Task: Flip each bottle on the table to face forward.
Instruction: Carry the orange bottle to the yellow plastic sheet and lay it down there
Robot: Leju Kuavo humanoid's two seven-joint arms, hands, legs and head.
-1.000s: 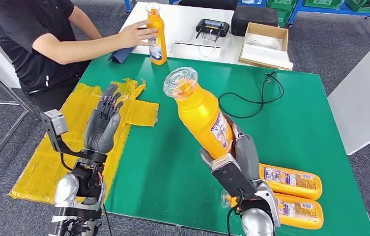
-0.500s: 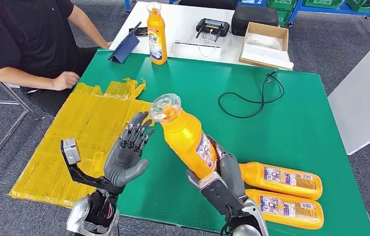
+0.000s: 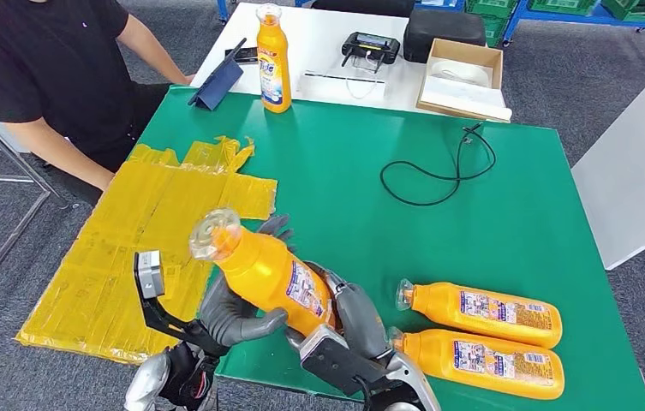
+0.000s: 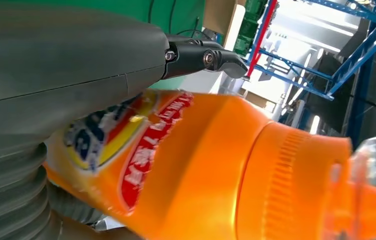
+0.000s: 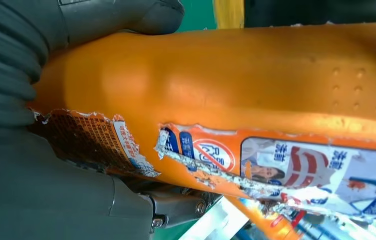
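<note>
Bottles lie and stand on the green table (image 3: 507,214), which sits on grey carpet with a white table (image 3: 327,43) behind it and yellow sheeting (image 3: 139,248) on its left part. Above the green table's near edge, the held bottle (image 3: 271,278) tilts, its clear cap up and leftward. The right hand (image 3: 355,321) grips its base; the left hand (image 3: 233,312) is open beside its middle. Two lying bottles (image 3: 481,315) point their caps left at the table's near right corner. An upright bottle (image 3: 273,60) stands at its far edge.

Both arms reach in low, left hand (image 3: 237,312) open and right hand (image 3: 355,330) curled in a grip.
</note>
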